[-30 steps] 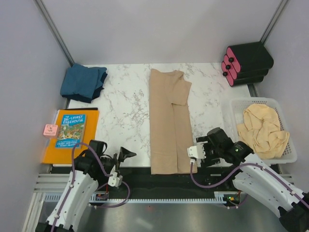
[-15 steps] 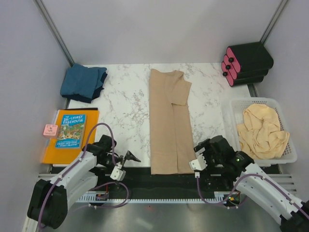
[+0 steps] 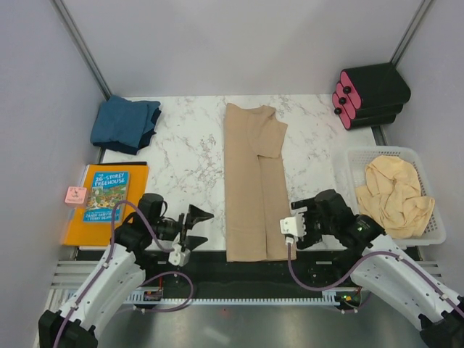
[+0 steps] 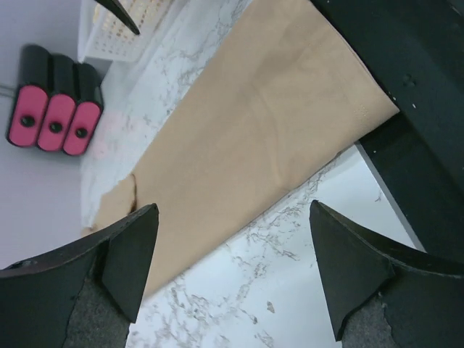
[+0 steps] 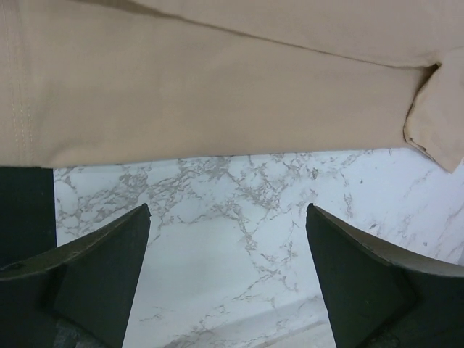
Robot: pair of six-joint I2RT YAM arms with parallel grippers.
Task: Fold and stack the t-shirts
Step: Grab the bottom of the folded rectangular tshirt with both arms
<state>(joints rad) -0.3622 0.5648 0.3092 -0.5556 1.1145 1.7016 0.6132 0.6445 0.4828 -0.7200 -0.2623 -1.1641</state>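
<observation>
Folded lengthwise, a tan t-shirt (image 3: 251, 181) spans the white marble bench (image 3: 188, 152) from far edge to near edge inside pale grey walls (image 3: 239, 43); left jaws and right jaws flank its near end, both wide open.

tan t-shirt (image 5: 217, 87): the right wrist view cuts it at the top, left and right edges, so only a strip and one sleeve corner show. In the left wrist view its far end is hidden behind a finger.
pale beige t-shirt (image 3: 395, 196): crumpled; sleeves and hem cannot be told apart.
basket (image 4: 119, 29): only a corner shows at the top edge of the left wrist view.
pink item (image 3: 75, 195): too small to identify.
left gripper (image 4: 233, 210): its fingers (image 4: 109, 268) run off the bottom edge.
right gripper (image 5: 226, 210): its fingers (image 5: 87, 268) are cut the same way.
left arm (image 3: 109, 283), right arm (image 3: 399, 275): both leave the overhead view at the bottom.
</observation>
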